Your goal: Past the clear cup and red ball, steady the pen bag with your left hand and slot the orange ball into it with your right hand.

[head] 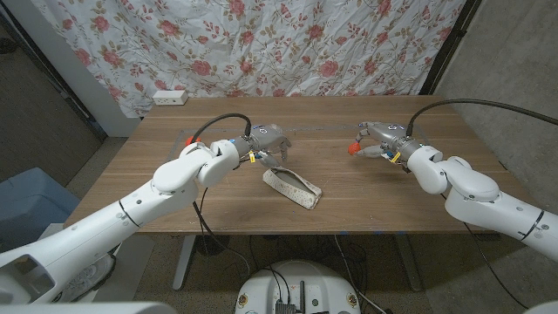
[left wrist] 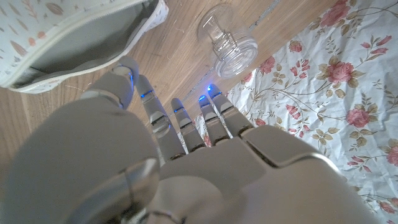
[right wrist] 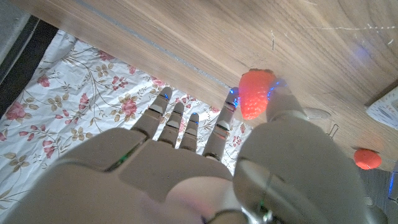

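Observation:
A white patterned pen bag (head: 293, 189) lies slantwise at the table's front middle, and its open mouth (left wrist: 74, 37) gapes in the left wrist view. My left hand (head: 266, 139) hovers just behind the bag's far end with fingers (left wrist: 180, 121) stretched out and nothing in them. The clear cup (left wrist: 227, 40) stands upright just beyond those fingertips. My right hand (head: 381, 139) is over the table's right half. It pinches the orange ball (head: 352, 149) (right wrist: 256, 93) between thumb and a finger. A second, reddish ball (right wrist: 367, 158) lies on the wood at the table's left, well away from the bag (right wrist: 385, 106).
A white power strip (head: 170, 98) sits at the table's far left corner. A floral curtain (head: 288, 44) hangs behind the wooden table (head: 418, 196). A blue bin (head: 26, 205) stands on the floor to the left.

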Controlling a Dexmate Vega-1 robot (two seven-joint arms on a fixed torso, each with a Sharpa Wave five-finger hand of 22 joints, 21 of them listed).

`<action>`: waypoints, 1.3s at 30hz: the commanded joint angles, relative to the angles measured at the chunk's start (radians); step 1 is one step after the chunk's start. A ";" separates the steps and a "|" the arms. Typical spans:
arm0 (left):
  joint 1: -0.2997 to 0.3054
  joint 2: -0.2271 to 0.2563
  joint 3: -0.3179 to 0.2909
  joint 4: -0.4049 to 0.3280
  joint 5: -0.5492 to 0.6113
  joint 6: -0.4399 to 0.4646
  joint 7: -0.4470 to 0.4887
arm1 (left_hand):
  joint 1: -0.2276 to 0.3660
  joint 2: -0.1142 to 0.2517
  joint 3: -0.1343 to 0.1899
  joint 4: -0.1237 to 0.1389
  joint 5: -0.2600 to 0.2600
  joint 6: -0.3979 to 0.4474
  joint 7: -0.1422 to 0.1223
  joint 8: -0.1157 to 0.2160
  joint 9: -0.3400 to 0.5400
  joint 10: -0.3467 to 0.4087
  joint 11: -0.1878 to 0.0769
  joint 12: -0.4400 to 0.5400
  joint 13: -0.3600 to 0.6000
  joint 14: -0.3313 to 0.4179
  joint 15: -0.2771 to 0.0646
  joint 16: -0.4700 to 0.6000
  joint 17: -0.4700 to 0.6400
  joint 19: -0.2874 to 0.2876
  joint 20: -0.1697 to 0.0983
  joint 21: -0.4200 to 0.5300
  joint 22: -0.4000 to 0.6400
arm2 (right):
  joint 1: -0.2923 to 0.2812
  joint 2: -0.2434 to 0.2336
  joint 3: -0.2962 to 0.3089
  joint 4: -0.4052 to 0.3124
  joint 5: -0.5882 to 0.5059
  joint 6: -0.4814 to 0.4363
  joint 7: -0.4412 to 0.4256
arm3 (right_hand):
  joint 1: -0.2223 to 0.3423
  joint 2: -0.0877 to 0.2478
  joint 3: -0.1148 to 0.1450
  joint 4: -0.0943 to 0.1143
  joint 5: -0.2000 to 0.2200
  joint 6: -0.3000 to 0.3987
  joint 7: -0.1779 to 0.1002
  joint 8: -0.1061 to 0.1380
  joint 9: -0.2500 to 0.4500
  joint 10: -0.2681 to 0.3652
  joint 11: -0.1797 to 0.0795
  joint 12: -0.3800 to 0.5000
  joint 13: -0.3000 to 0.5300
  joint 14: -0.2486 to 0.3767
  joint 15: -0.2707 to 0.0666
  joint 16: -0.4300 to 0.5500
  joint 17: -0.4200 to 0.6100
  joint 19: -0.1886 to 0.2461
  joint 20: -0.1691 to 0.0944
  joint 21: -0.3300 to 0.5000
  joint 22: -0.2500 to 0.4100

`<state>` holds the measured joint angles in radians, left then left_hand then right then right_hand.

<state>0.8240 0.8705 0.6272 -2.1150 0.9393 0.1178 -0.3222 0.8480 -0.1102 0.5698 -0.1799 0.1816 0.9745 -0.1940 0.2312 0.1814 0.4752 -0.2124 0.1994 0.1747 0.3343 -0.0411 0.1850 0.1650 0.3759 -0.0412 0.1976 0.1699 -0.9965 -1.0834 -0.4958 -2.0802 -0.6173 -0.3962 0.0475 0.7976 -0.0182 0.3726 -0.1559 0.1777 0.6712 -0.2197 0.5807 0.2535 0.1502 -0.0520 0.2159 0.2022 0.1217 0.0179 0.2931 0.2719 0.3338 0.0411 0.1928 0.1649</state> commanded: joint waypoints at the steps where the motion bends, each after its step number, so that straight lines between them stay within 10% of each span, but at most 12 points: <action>1: 0.001 -0.012 0.023 0.032 0.019 -0.002 0.025 | 0.014 0.001 -0.005 0.002 0.004 0.019 0.003 -0.001 0.002 0.012 -0.002 -0.002 0.002 0.015 -0.130 0.005 0.001 0.011 -0.014 0.007 0.005 | 0.004 0.012 -0.006 0.012 0.006 0.006 -0.010 | 0.002 0.014 -0.003 0.003 0.001 0.009 -0.001 0.005 0.002 0.007 0.002 -0.002 0.003 0.007 -0.005 0.005 0.003 0.009 -0.001 -0.003 0.003; 39: -0.004 -0.042 0.073 0.081 0.047 -0.002 0.055 | 0.032 0.029 -0.029 0.008 0.004 0.059 0.021 -0.007 0.004 0.060 -0.003 0.000 0.002 0.049 -0.136 0.005 0.000 0.029 -0.018 0.009 0.007 | -0.016 0.012 0.002 0.013 0.026 -0.006 -0.048 | 0.003 0.021 -0.005 0.002 0.000 0.009 -0.001 0.006 0.000 0.010 0.004 -0.004 0.003 0.009 -0.006 0.006 0.006 0.008 -0.002 -0.004 0.003</action>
<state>0.8149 0.8325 0.6888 -2.0458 0.9802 0.1122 -0.2752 0.8715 -0.0866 0.5451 -0.1689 0.1816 1.0258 -0.1750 0.2244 0.1841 0.5269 -0.2178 0.1997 0.1744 0.3755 -0.0464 0.1850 0.1631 0.3972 -0.0446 0.1976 0.1747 -1.0047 -1.0676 -0.4989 -2.0636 -0.5968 -0.3910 0.0125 0.7963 -0.0087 0.3726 -0.1558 0.1769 0.6709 -0.2195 0.5808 0.2484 0.1501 -0.0519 0.2159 0.2022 0.1237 0.0160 0.2931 0.2767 0.3338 0.0412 0.1928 0.1649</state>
